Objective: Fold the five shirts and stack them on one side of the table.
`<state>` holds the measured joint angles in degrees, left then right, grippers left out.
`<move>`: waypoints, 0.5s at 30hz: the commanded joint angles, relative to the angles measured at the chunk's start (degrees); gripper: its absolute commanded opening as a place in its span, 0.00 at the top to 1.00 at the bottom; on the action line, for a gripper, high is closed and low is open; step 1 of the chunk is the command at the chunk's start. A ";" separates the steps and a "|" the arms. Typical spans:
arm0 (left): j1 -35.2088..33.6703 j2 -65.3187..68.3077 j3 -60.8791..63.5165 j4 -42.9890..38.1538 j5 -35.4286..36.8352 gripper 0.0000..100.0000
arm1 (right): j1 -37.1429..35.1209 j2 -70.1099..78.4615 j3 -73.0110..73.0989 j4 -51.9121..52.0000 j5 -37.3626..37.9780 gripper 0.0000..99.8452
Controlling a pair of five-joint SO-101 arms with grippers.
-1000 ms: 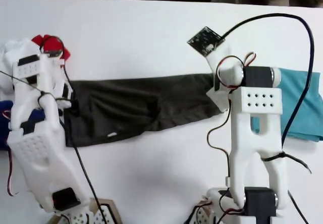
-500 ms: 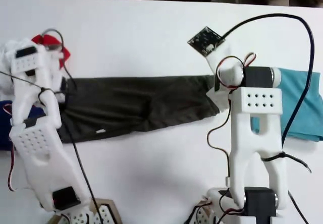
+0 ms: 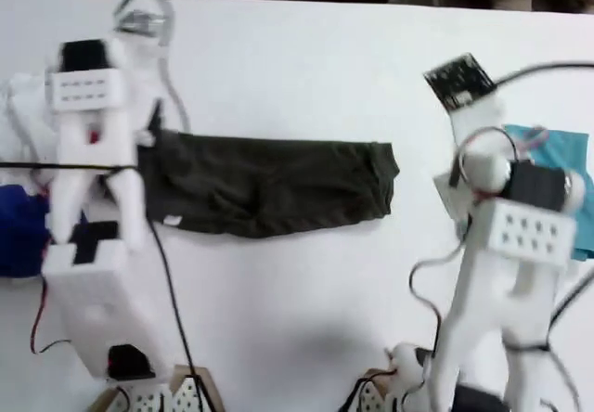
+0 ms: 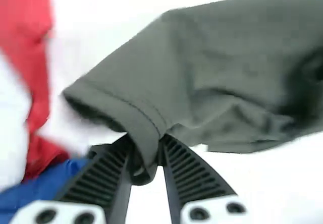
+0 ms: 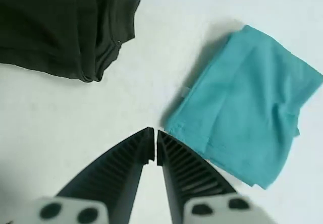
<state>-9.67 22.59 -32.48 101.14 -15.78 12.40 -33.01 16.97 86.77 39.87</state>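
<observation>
White table (image 3: 297,319) bears dark shirt (image 3: 269,185), hem pinched between left fingers (image 4: 101,173).

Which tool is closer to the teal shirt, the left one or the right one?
Right. The right tool sits shut just beside the teal shirt's edge. The left tool is across the table, gripping the dark shirt's far end.

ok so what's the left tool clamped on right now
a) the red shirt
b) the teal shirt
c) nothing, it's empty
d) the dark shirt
d: in the left wrist view the left tool pinches a hemmed edge of the dark shirt between its fingers, while the red shirt lies off to the side, not gripped.
</observation>
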 commanded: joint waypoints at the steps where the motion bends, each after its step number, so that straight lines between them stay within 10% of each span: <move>1: 7.65 -6.07 -0.04 1.14 -0.88 0.97 | 4.79 -11.91 6.07 -0.84 -0.18 0.98; 15: 32.97 -8.35 -0.57 -3.16 -0.88 0.97 | 31.52 -34.86 35.43 -2.95 11.96 0.98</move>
<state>19.60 18.11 -32.48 100.70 -16.04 38.86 -64.31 49.76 85.71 49.71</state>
